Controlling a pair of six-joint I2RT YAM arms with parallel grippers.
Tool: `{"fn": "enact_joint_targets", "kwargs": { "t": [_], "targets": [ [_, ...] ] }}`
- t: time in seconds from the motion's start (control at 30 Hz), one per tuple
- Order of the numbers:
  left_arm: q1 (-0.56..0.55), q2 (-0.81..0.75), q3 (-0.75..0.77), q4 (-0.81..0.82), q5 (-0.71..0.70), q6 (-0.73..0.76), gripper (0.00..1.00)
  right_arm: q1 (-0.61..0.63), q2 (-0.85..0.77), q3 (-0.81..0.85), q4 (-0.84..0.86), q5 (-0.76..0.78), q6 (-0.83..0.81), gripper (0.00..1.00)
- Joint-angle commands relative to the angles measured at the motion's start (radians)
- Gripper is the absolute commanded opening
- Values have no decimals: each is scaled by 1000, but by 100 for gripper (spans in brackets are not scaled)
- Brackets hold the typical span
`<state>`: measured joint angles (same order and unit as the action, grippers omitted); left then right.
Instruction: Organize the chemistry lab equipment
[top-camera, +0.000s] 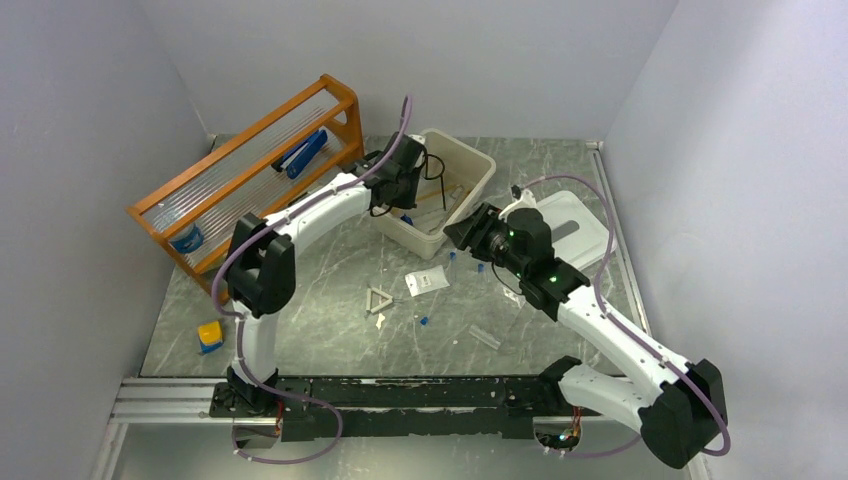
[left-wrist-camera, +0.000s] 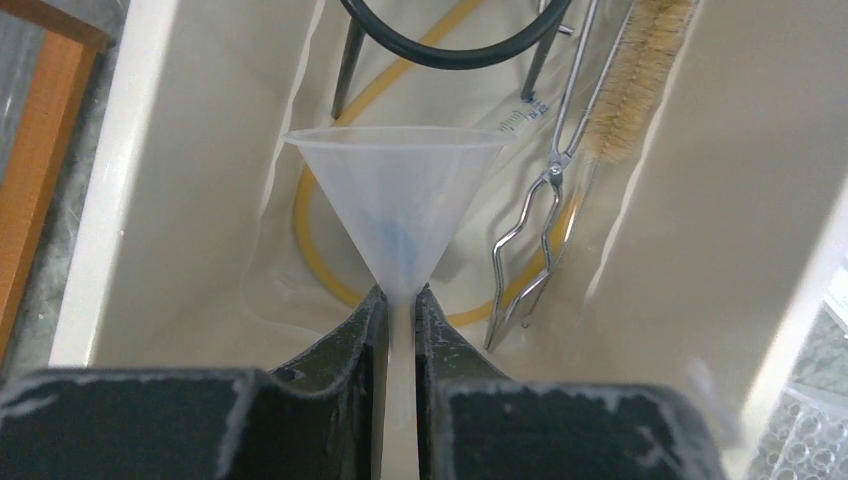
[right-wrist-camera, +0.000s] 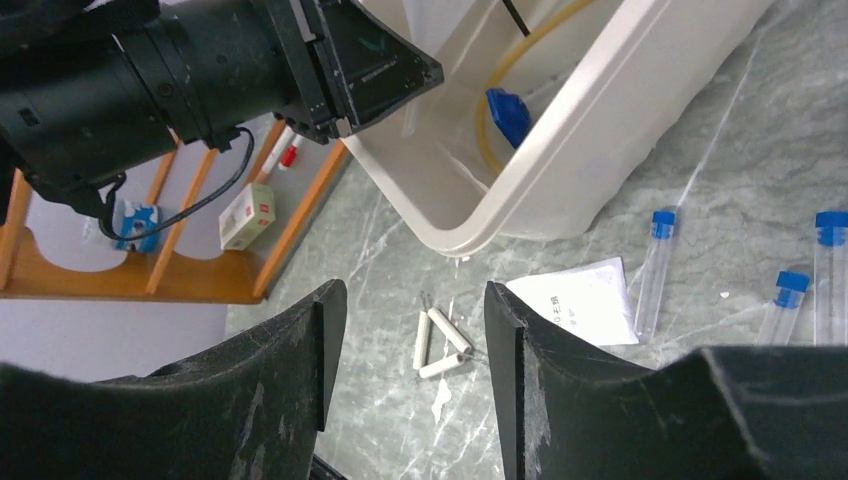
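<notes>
We find no legible writing: the white packet (right-wrist-camera: 575, 300) carries faint printed lines too small to read, and a small white box (right-wrist-camera: 247, 215) by the orange rack (right-wrist-camera: 200, 280) bears a red mark we cannot make out. The left fingers (left-wrist-camera: 350, 345) are closed narrowly on the stem of a translucent funnel (left-wrist-camera: 400, 190), its cone standing just past the fingertips with the mouth facing away from the camera, over the inside of the beige tub (left-wrist-camera: 140, 200). In the tub lie the black ring tripod (left-wrist-camera: 450, 55), the tan tubing (left-wrist-camera: 300, 215), the metal tongs (left-wrist-camera: 553, 170) and the bristle brush (left-wrist-camera: 630, 90), all apart from the fingers. The right fingers (right-wrist-camera: 290, 360) stand wide and hold nothing above the surface (right-wrist-camera: 700, 130). The wire triangle (right-wrist-camera: 438, 345) shows in the gap between them on the surface below, the packet just beside it, and the blue-capped vials (right-wrist-camera: 655, 260) lie further to that side.
</notes>
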<state>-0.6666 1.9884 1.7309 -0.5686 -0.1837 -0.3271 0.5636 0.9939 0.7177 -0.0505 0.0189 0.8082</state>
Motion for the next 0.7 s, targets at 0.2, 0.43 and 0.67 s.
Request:
{"fn": "enact_joint_targets", "kwargs": {
  "t": [0.2,0.43,0.67],
  "targets": [
    [34,22,0,10,-44,-46,12,-3,14,6,6,-7,28,56],
    [47,62,28,-7,-44,-26,19,-4,15,11,-20,6,29,56],
    [50,85,49,-20,-44,-8,22,-4,-4,-7,-41,26,45,56]
  ]
}}
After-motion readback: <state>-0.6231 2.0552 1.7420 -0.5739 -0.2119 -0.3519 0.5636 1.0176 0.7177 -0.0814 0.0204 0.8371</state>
